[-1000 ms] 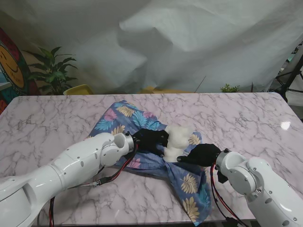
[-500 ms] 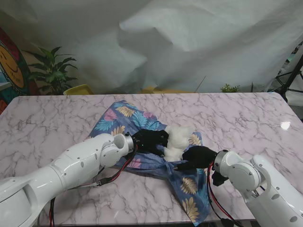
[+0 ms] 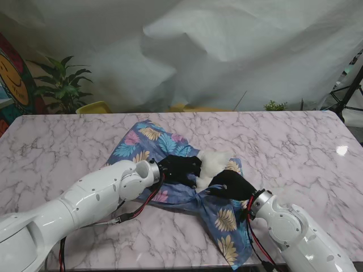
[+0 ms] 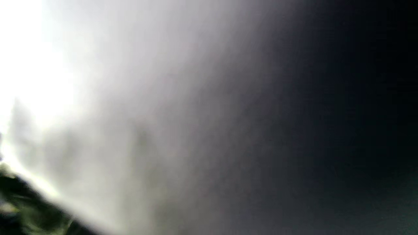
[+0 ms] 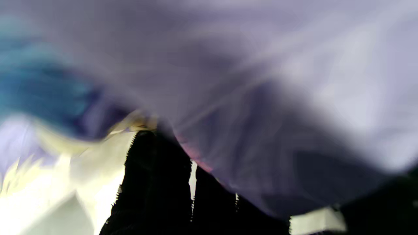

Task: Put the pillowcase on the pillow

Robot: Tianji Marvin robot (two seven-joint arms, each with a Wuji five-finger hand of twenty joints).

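Between both robot hands, pillow.

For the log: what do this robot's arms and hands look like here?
Both arms are glossy white with rounded, bulbous segments. The left hand and right hand are black, five-fingered, and look covered in dark glove-like material. Red and black cables run under the left forearm; similar ones trail behind the right wrist.

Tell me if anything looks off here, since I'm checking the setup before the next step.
The floral pillowcase is bunched and twisted rather than spread flat, with one end trailing over the table edge nearest me. The white pillow is only partly covered. The left robot hand and right robot hand are both on the bundle. Nothing looks spilled or damaged.
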